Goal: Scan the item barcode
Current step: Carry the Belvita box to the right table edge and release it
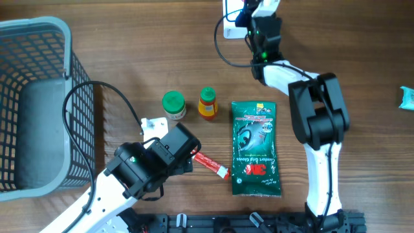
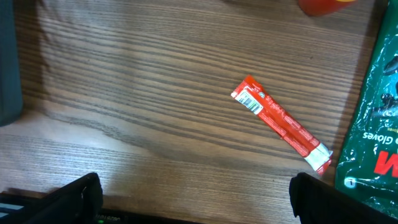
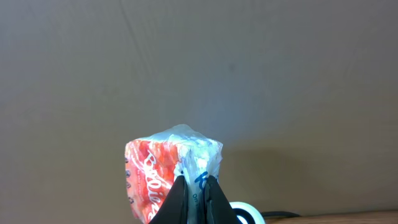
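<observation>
The right gripper (image 3: 198, 190) was clamped shut on a red-and-white crinkled plastic packet (image 3: 163, 169), its two dark fingers (image 3: 181, 200) pinching the clear, gathered end of the wrapper. The packet hung in front of a plain brownish-grey background, with blue lettering partly hidden behind the fingers. In the overhead view that arm reached to the far edge of the brown wood-grain table (image 1: 129, 52), where a white object (image 1: 231, 21) sat just beside it; what that object was could not be told.

The left gripper (image 2: 194, 186) stood wide open and held nothing, hovering over bare wood at the near side of the table. Just beyond it lay a slim red stick sachet (image 2: 281, 126), flat and on a diagonal, with a white barcode label at its upper end. The lower end of the sachet lay just beside a flat green foil glove packet (image 1: 255, 147). Farther off stood a small jar with a green lid (image 1: 173, 105) and, near it, a small orange bottle with a green cap (image 1: 207, 103). A grey plastic basket (image 1: 45, 29) occupied the far left.
</observation>
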Available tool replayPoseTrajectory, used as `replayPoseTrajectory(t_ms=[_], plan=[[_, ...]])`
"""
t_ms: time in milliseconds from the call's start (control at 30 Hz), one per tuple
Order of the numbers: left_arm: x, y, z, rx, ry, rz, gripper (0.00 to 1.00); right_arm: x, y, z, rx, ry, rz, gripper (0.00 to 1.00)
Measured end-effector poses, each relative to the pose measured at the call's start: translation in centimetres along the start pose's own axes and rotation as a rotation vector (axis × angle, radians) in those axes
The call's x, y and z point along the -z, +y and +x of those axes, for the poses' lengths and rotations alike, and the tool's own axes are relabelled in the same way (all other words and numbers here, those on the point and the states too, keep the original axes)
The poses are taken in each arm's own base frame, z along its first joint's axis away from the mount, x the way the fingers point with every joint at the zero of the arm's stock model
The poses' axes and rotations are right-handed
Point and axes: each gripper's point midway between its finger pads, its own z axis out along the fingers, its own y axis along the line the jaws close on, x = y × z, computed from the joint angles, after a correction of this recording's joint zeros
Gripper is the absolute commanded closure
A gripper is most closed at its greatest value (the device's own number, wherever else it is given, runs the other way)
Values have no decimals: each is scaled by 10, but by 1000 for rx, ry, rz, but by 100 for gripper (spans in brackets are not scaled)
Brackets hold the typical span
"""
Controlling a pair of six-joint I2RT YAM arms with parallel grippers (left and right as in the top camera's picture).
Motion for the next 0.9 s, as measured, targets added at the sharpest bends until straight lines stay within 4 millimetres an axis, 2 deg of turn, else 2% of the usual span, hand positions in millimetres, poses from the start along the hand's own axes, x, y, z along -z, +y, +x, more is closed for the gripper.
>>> replayPoseTrajectory(t_ms=[100,300,433,500,533,567,600,633,667,700,767,800,833,867,900], plan=[[0,0,0,0,0,0,0,-6,1,14,2,21,-21,95],[0,0,0,0,0,0,0,-7,5,10,0,12,-39,96],[0,0,0,0,0,1,0,-6,-1,13,8,100,-10,96],[0,0,0,0,-1,1,0,-2,-7,-11,12,140,19,96],[0,0,0,0,1,-1,0,2,-18,-41,13,144,52,95],[0,0,0,0,0,1,0,6,-28,-58,15,155,84,96],[0,0,0,0,0,0,0,11,-41,-74,17,162,123,96],[0,0,0,0,0,0,0,20,-61,-98,20,169,183,96],[0,0,0,0,1,0,0,37,-102,-138,20,146,289,96],[0,0,0,0,-1,0,0,46,-126,-152,20,148,350,96],[0,0,0,0,0,0,0,76,-190,-165,17,208,516,95],[0,0,0,0,0,0,0,90,-219,-164,12,234,589,96],[0,0,0,0,0,0,0,112,-259,-158,0,287,685,96],[0,0,0,0,0,1,0,129,-285,-152,-14,320,746,96],[0,0,0,0,1,0,0,152,-319,-146,-34,359,827,96]])
